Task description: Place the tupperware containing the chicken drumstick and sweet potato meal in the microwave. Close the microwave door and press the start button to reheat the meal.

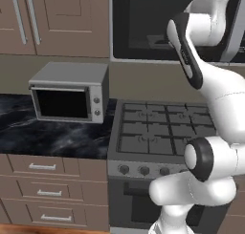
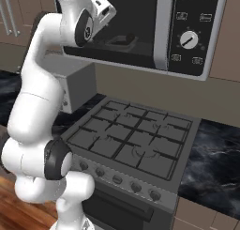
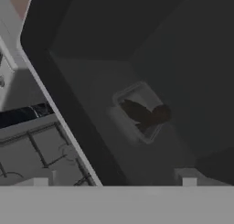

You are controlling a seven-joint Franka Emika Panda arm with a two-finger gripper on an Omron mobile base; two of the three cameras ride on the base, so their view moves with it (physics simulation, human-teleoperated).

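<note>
The tupperware (image 3: 138,111) sits on the floor of the microwave (image 2: 140,32) cavity, apart from the walls. It is a shallow rectangular tub of clear pale plastic (rim lighter than the dark floor). Inside lies the drumstick (image 3: 157,114), reddish-brown, beside a darker brown piece. The gripper (image 3: 114,181) is spread wide, its tips empty and well short of the tub. The door (image 2: 163,29) stands shut above the stove (image 2: 133,137).

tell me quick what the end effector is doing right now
End effector: open, holding nothing; the tupperware sits apart from it inside the microwave.
</note>
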